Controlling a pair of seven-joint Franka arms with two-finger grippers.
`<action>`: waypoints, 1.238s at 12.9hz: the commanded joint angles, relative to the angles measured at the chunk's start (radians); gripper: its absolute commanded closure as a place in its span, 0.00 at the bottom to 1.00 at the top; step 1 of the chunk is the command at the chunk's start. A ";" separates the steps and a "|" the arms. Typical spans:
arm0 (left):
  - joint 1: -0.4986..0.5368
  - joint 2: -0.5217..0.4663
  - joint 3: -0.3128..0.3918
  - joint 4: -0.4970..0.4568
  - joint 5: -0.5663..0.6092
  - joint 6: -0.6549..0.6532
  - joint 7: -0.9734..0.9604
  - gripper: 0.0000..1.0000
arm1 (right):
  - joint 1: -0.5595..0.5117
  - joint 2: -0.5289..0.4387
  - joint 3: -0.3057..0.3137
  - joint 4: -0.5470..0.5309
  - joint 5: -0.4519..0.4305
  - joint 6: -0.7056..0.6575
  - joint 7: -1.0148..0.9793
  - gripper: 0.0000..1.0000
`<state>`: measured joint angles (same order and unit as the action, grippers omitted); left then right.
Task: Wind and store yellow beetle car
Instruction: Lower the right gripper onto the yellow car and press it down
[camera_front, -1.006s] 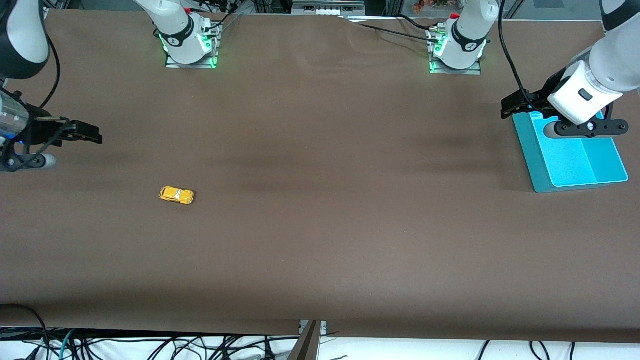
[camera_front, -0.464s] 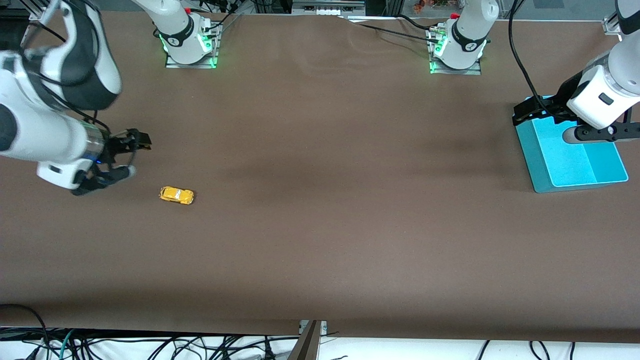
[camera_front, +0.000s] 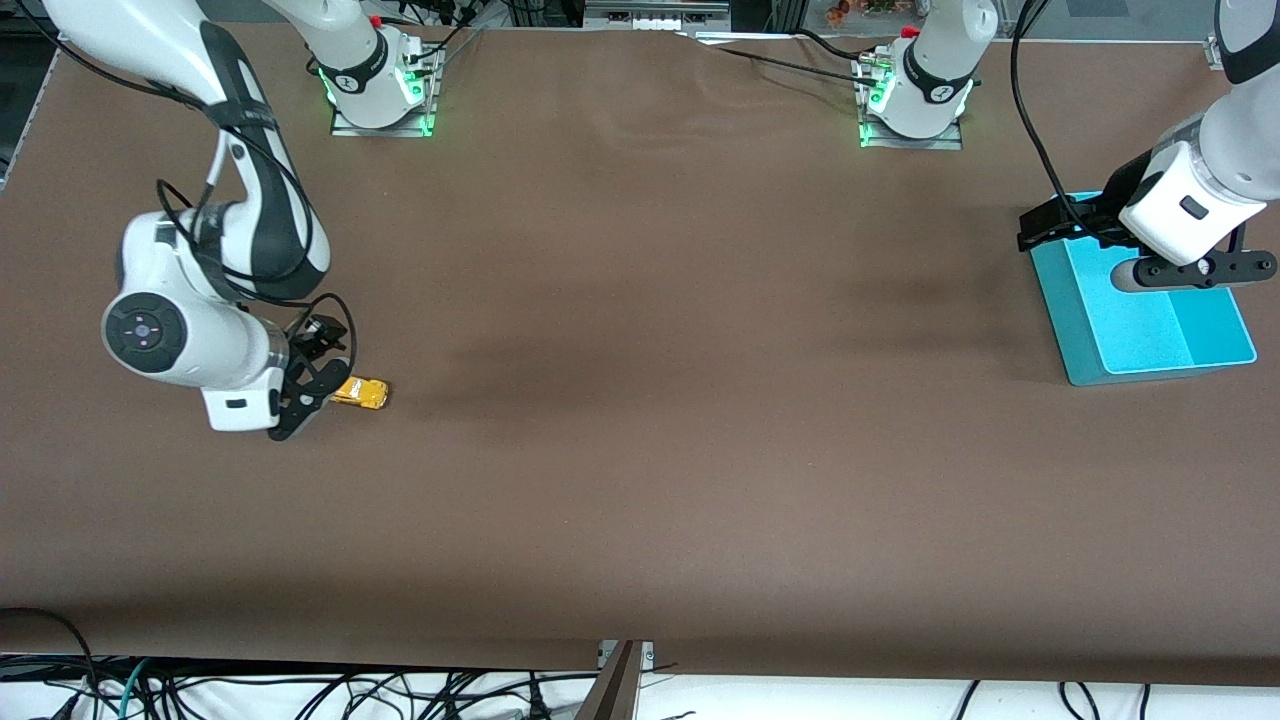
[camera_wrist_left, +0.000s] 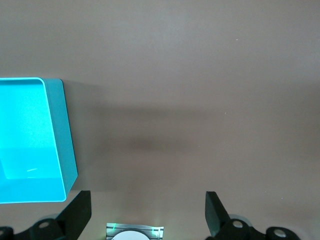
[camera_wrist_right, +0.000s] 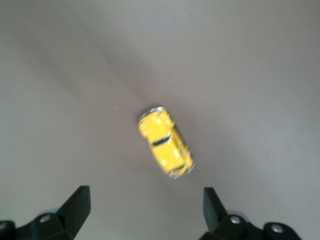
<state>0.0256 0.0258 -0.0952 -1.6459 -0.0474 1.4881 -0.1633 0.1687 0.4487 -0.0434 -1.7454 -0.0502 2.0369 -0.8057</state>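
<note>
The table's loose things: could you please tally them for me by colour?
Yellow: 1, the yellow beetle car, lying under the open right claw.
Teal: 1, the teal bin, beside the open left claw.
Total: 2

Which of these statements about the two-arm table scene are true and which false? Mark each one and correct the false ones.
1. The yellow beetle car lies on the table. True.
2. The right gripper holds the car. False: its fingers are open, and the car lies on the table apart from them.
3. The teal bin stands at the left arm's end of the table. True.
4. The car is already in the bin. False: the car is at the right arm's end; no car shows in the bin.
5. The left gripper is open and holds nothing. True.
</note>
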 joint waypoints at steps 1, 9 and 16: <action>0.016 -0.030 -0.005 -0.025 0.015 0.008 0.019 0.00 | -0.003 -0.027 0.002 -0.159 -0.010 0.216 -0.145 0.01; 0.016 -0.029 -0.015 -0.023 0.063 -0.015 0.019 0.00 | -0.017 -0.015 -0.003 -0.331 -0.002 0.506 -0.420 0.01; 0.016 -0.029 -0.012 -0.021 0.064 -0.068 0.007 0.00 | -0.052 0.018 -0.001 -0.344 -0.002 0.554 -0.518 0.21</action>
<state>0.0319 0.0205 -0.1009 -1.6503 -0.0046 1.4354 -0.1640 0.1269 0.4622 -0.0515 -2.0787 -0.0502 2.5682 -1.2962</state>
